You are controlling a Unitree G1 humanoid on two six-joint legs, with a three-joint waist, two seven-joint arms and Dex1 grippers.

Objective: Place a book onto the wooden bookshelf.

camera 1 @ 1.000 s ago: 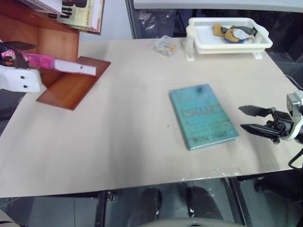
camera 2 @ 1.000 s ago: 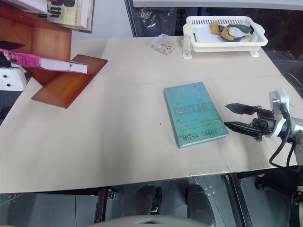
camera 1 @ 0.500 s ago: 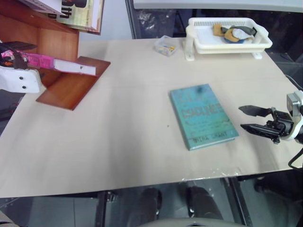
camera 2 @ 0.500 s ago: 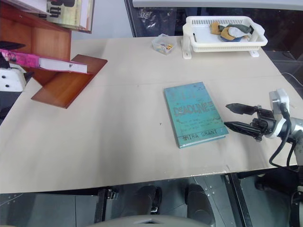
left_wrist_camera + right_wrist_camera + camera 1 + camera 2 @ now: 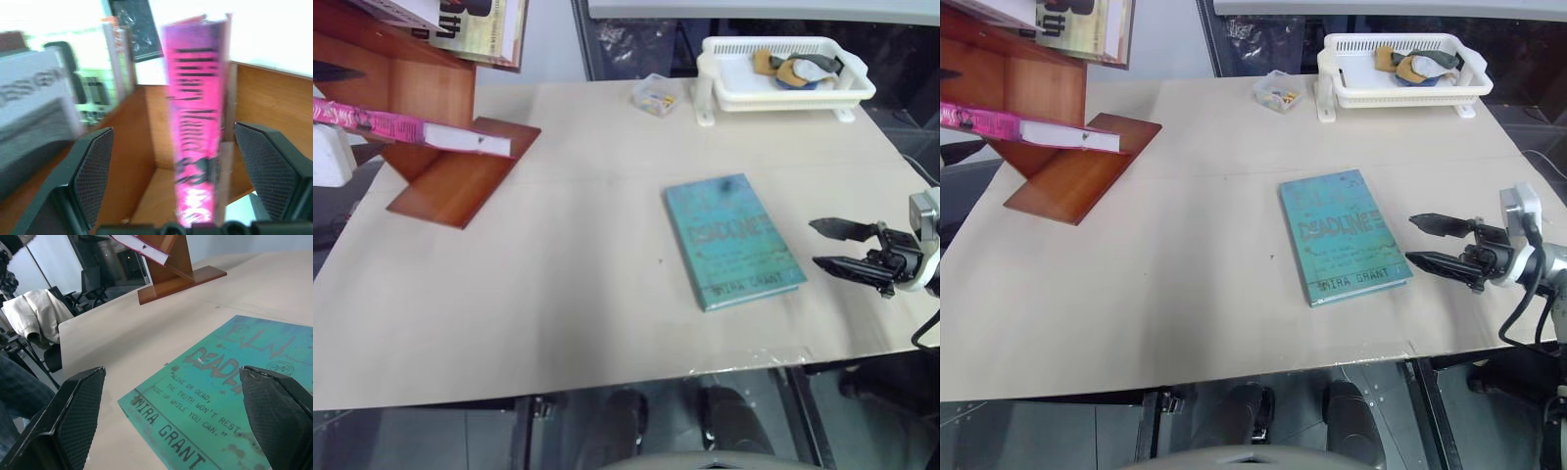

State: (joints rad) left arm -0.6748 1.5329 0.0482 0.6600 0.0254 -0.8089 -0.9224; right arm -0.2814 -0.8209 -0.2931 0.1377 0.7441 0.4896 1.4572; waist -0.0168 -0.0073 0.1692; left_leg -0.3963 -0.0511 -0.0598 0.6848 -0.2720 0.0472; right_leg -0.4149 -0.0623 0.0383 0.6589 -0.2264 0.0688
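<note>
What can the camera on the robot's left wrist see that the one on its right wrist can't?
The left wrist view alone shows the open left gripper, the pink book's cover lettering and pale books beside it. The right wrist view alone shows the open right gripper, the teal book on the table and a jacket on a chair. Both show the pink book on the wooden bookshelf.

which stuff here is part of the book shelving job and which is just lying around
Part of the job:
- pink book, lying on a slanted board of the shelf
- wooden bookshelf
- left gripper, fingers open either side of the pink book

Just lying about:
- teal book, flat on the table
- white basket tray with cloths in it
- small clear box
- books on the upper shelf
</note>
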